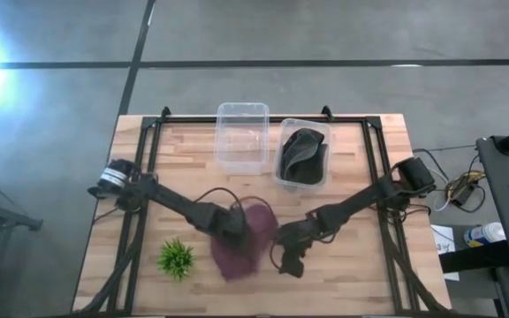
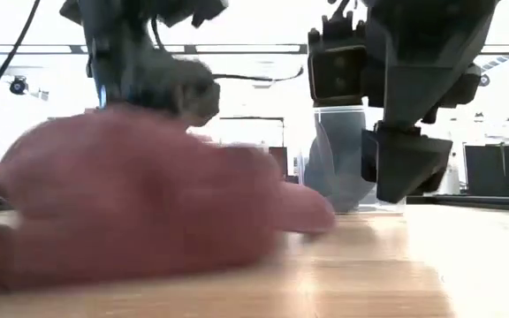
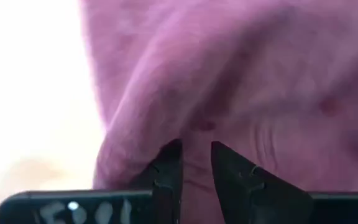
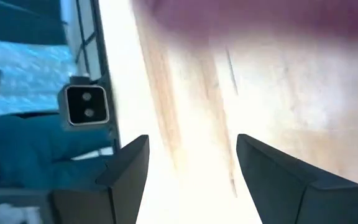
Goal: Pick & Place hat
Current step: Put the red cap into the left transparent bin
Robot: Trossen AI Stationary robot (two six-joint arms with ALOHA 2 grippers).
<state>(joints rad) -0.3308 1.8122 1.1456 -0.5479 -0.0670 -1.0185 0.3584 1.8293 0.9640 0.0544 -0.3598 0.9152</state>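
Observation:
A purple-maroon cloth hat [image 1: 244, 238] lies on the wooden table near its front middle; it also shows in the low view [image 2: 140, 208]. My left gripper [image 1: 234, 221] is down on the hat's left top and shut on its cloth [image 3: 194, 155]. My right gripper [image 1: 288, 258] is open and empty just right of the hat, close above the table [image 4: 191, 162]; in the low view [image 2: 405, 163] it hangs beside the hat's right end. My left gripper pinches a raised fold of the hat's cloth [image 3: 196, 134] between its two nearly closed fingertips, coming slanting down from the table's left. The rest of the hat lies slack on the table around the fingers.
Two clear plastic bins stand at the table's far middle: an empty one [image 1: 241, 137] and one [image 1: 283, 168] holding a dark hat [image 1: 303, 152]. A small green plant [image 1: 177, 258] sits near the front left. Black frame rails [image 1: 144, 159] run along the table's sides.

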